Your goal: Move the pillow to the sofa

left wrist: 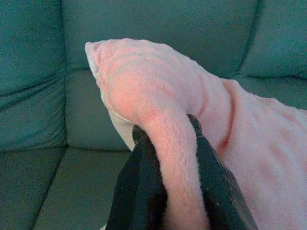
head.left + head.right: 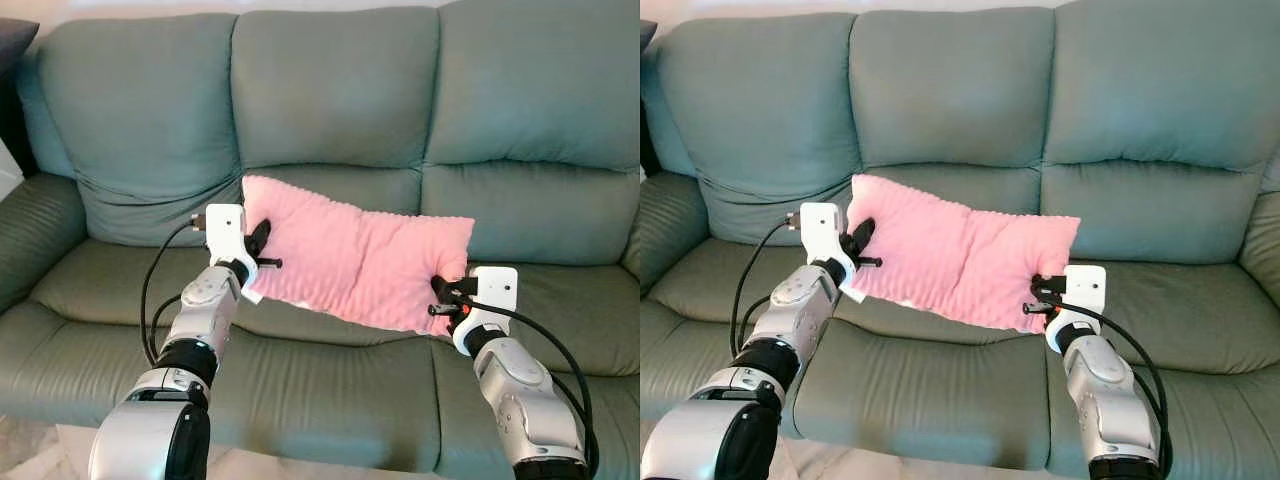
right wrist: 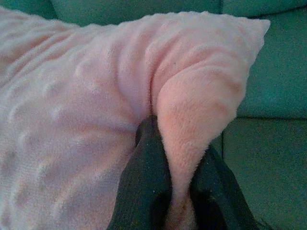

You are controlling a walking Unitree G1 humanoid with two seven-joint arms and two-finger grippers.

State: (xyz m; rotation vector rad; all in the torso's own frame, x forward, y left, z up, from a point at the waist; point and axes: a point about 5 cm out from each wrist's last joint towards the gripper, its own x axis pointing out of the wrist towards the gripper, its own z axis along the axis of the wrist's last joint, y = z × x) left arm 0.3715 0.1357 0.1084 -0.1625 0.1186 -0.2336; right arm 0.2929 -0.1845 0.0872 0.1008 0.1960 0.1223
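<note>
A pink fluffy pillow [image 2: 350, 255] hangs stretched between my two grippers, above the seat of the green sofa [image 2: 330, 95]. My left gripper [image 2: 258, 240] is shut on the pillow's left edge, and a fold of fabric [image 1: 175, 158] is pinched between its black fingers [image 1: 139, 187]. At the pillow's lower right corner my right gripper [image 2: 447, 298] is shut on another pinched fold [image 3: 184, 139]. The pillow sags slightly in the middle and slopes down toward my right.
The sofa has three seat cushions and three back cushions; its left armrest [image 2: 35, 235] curves in at my left. Black cables [image 2: 150, 290] loop from both wrists. A strip of pale floor [image 2: 40, 450] shows at the lower left.
</note>
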